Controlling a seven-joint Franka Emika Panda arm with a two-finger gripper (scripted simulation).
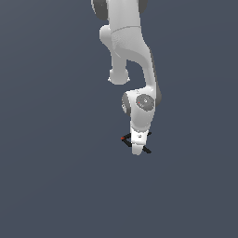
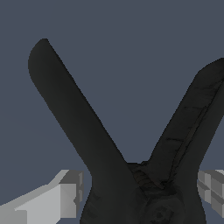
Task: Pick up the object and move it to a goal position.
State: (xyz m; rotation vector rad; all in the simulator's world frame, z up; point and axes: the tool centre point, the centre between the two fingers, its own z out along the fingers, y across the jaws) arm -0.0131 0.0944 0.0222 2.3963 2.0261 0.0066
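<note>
The object (image 1: 125,139) is a thin black clamp with crossed arms and a tiny red tip, lying under the arm's hand in the exterior view. My gripper (image 1: 137,148) stands straight down over its middle and hides most of it. In the wrist view the clamp (image 2: 70,105) fills the picture as two black arms spreading in a V from a pivot. My gripper (image 2: 141,197) has its grey fingers (image 2: 61,197) pressed against both sides of the pivot, so it is shut on the object. Whether the clamp is off the ground cannot be told.
A plain dark blue-grey ground (image 1: 46,176) lies all around, with no other things in view. The white arm (image 1: 130,42) comes down from the top of the exterior view.
</note>
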